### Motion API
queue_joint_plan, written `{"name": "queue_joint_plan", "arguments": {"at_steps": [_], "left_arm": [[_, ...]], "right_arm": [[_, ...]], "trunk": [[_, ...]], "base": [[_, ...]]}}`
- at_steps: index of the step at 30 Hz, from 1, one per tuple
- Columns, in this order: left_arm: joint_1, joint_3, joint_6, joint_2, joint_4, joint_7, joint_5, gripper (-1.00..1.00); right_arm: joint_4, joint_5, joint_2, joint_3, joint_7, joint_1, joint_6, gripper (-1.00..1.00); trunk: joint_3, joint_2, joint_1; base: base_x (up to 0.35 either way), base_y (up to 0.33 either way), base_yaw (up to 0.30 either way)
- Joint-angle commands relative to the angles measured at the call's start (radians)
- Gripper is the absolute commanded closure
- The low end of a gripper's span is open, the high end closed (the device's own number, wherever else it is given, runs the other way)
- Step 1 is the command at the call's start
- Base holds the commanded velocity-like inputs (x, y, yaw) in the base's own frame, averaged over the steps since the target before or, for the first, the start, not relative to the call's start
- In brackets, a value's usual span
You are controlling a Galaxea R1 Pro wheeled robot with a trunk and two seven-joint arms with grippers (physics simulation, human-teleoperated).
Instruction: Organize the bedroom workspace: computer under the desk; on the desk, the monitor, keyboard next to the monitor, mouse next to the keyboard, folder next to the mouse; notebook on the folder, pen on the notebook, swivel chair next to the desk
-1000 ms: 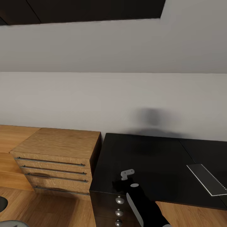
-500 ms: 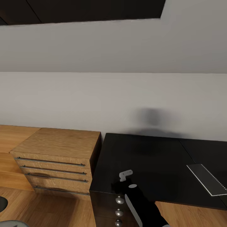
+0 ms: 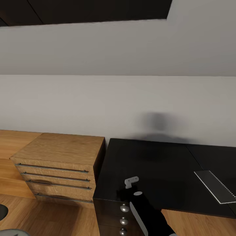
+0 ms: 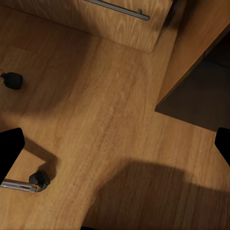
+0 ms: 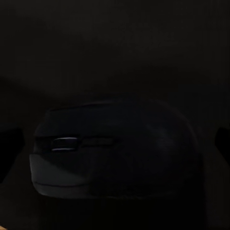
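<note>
A: The right gripper point(image 5: 115, 143) hangs low over the front corner of the long black desk point(image 3: 157, 167), just above the drawer unit with round silver knobs point(image 3: 124, 207). Its fingers point(image 5: 9, 148) stand spread at the frame edges of the right wrist view, with the small dark grey oval mouse point(image 5: 112, 153) sitting between them on the black top. I cannot tell whether the pads touch it.

B: So why there?

A: My guess is it's being set down or picked up. The slim dark grey notebook point(image 3: 218, 185) lies well apart, toward the right edge of the desk, so the mouse is not beside it.

B: And the other arm?

A: The left gripper point(image 4: 115, 148) is spread wide over the light wood plank floor point(image 4: 110, 129), holding nothing, near a black castor point(image 4: 39, 180) of the swivel chair and the light wooden dresser point(image 3: 59, 164).
</note>
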Motion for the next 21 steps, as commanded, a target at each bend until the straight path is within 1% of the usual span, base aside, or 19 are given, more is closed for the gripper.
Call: {"name": "queue_joint_plan", "arguments": {"at_steps": [1, 8, 14, 21], "left_arm": [[0.0, -0.008, -0.002, 0.0, 0.0, 0.0, 0.008, -1.0], [0.0, -0.008, -0.002, 0.0, 0.0, 0.0, 0.008, -1.0], [0.0, -0.008, -0.002, 0.0, 0.0, 0.001, 0.008, -1.0], [0.0, -0.008, -0.002, 0.0, 0.0, 0.002, 0.009, -1.0]], "right_arm": [[-0.001, -0.009, 0.0, 0.003, -0.009, -0.001, 0.004, -1.0], [-0.001, -0.008, 0.0, 0.003, -0.009, -0.001, 0.005, -1.0], [-0.001, -0.008, 0.0, 0.003, -0.009, -0.001, 0.006, -1.0], [-0.001, -0.009, 0.0, 0.003, -0.009, -0.001, 0.006, -1.0]], "trunk": [[-0.001, -0.001, 0.0], [-0.001, -0.001, 0.0], [-0.02, -0.043, 0.023], [-0.02, -0.043, 0.023]], "base": [[0.0, 0.0, 0.0], [0.0, 0.0, 0.0], [0.0, 0.0, 0.0], [0.0, 0.0, 0.0]]}}
